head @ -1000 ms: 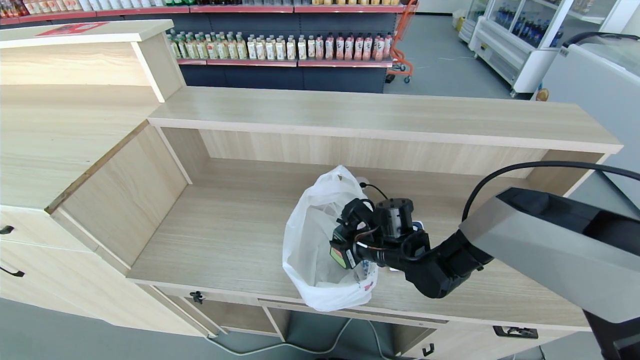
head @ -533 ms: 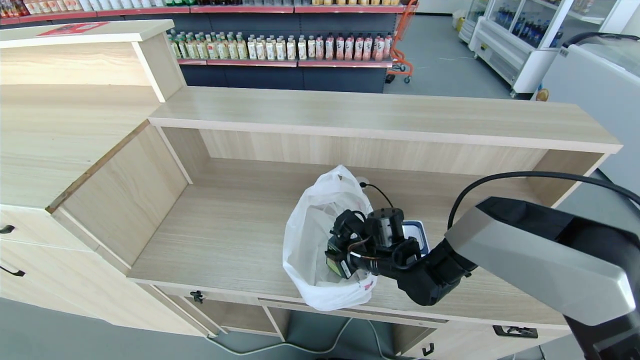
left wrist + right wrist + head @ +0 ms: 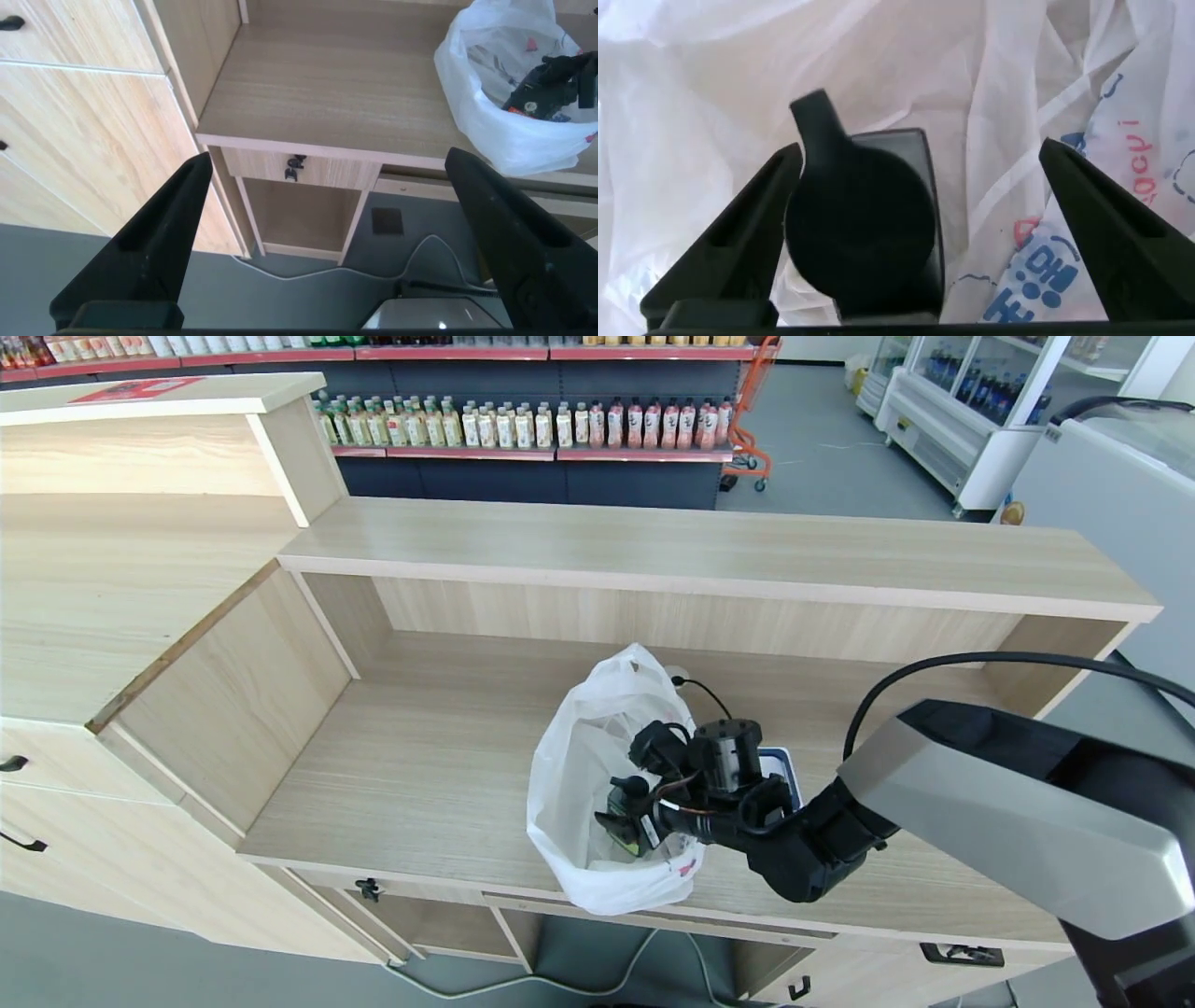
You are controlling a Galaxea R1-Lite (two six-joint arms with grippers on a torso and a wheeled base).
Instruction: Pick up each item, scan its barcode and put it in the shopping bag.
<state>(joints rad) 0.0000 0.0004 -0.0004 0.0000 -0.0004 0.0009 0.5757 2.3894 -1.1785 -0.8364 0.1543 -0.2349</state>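
In front of the counter (image 3: 420,775), on its near side, the left gripper (image 3: 329,161) hangs with its two fingers spread wide and nothing between them, well apart from the bag. One small black latch (image 3: 293,168) sits on the drawer front below the counter's edge.

On the counter top, near its front edge, stands one white plastic shopping bag (image 3: 560,803), mouth upward. The right gripper (image 3: 622,805) is down inside that mouth, released, its fingers set wide apart. Between them, lower in the bag, lies one dark item (image 3: 864,224) with a round black top and a grey body; I cannot tell whether a finger touches it. A green and yellow patch shows on it in the head view, too small to read. The bag's wall carries blue and red print (image 3: 1064,271).

Just behind the right wrist lies one white thing with a blue rim (image 3: 782,767), and one black cable (image 3: 700,689) curls beside the bag's far side.

Beyond the counter's raised ledge, a store shelf holds two rows of bottles (image 3: 523,425), labels unreadable, with one orange cart (image 3: 752,420) at its end.
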